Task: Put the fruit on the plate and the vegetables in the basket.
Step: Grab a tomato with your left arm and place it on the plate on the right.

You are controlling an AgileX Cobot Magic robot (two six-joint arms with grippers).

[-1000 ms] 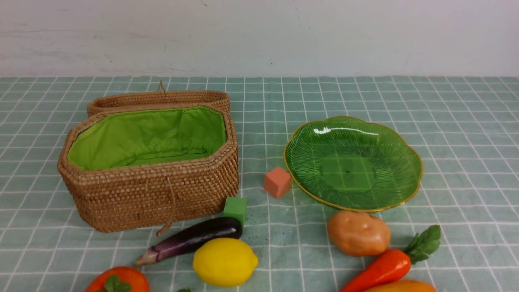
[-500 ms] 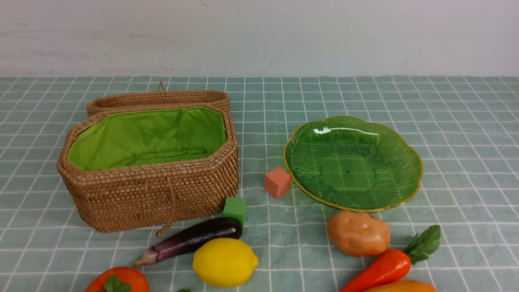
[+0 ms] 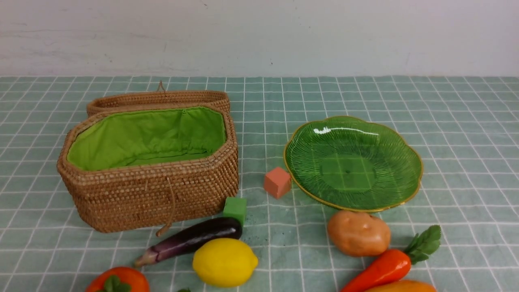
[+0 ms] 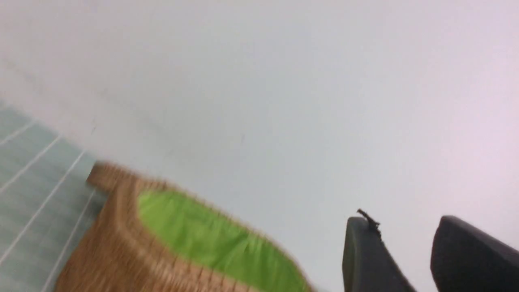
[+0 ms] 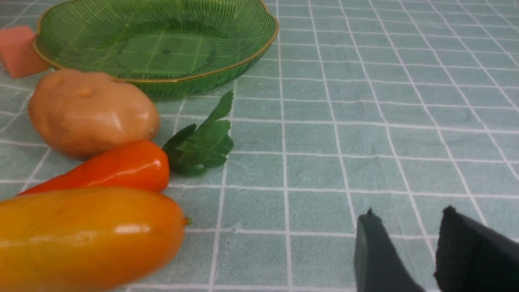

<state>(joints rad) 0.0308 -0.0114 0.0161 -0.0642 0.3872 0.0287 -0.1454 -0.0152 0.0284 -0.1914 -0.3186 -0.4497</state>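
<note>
The wicker basket [image 3: 150, 194] stands open at the left, its green lining bare. The green plate [image 3: 352, 162] lies empty at the right. Along the near edge are the persimmon [image 3: 117, 280], eggplant [image 3: 190, 239], lemon [image 3: 225, 261], potato [image 3: 358, 233], carrot [image 3: 381, 267] and mango [image 3: 401, 287]. No radish shows. Neither gripper appears in the front view. My left gripper [image 4: 405, 221] is open and empty in the air, near the basket [image 4: 117, 251]. My right gripper [image 5: 408, 214] is open and empty above the cloth, beside the mango [image 5: 81, 239], carrot [image 5: 109, 166] and potato [image 5: 89, 109].
A pink cube [image 3: 277, 182] sits against the plate's left rim and a green cube [image 3: 235, 208] at the basket's front right corner. The basket's lid [image 3: 158, 98] lies behind it. A checked green cloth [image 3: 466, 162] covers the table, with a white wall behind.
</note>
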